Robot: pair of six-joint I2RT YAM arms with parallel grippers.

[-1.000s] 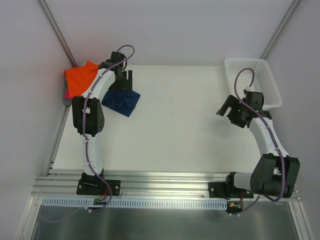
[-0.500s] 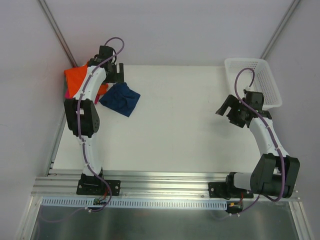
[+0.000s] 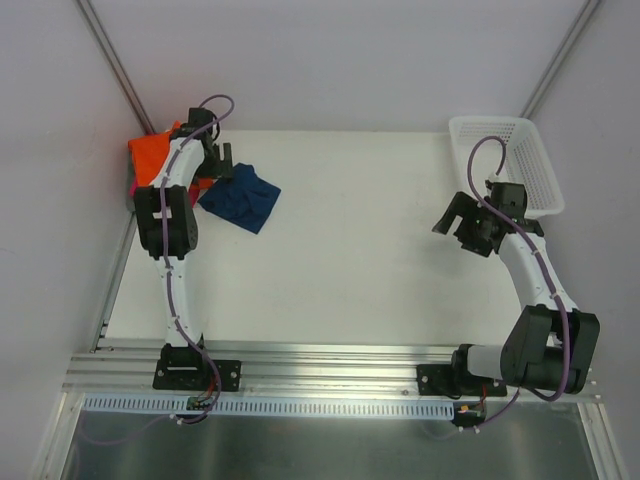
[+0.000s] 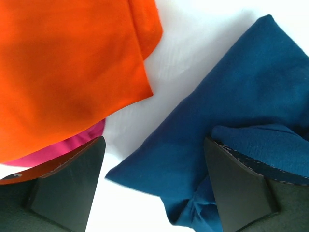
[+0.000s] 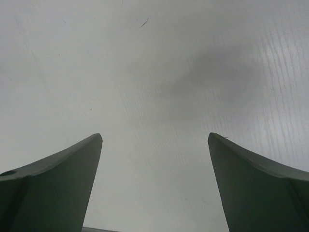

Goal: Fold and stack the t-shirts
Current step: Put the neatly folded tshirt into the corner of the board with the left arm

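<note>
Lying upper left of top view, navy tee (image 3: 242,200) just beside orange tee (image 3: 150,157): likely soft, light, limp; pinch thick folded edge. Left gripper (image 4: 153,154) wide, empty; right gripper (image 5: 154,140) wide, empty.

I count one navy tee (image 3: 243,198), one orange tee (image 3: 150,160), one pink tee (image 4: 72,145) and one grey tee, four in all, then one basket (image 3: 530,150), one desk (image 3: 350,260) and two pincers, a left pincer (image 4: 153,142) and a right pincer (image 5: 154,135).
</note>
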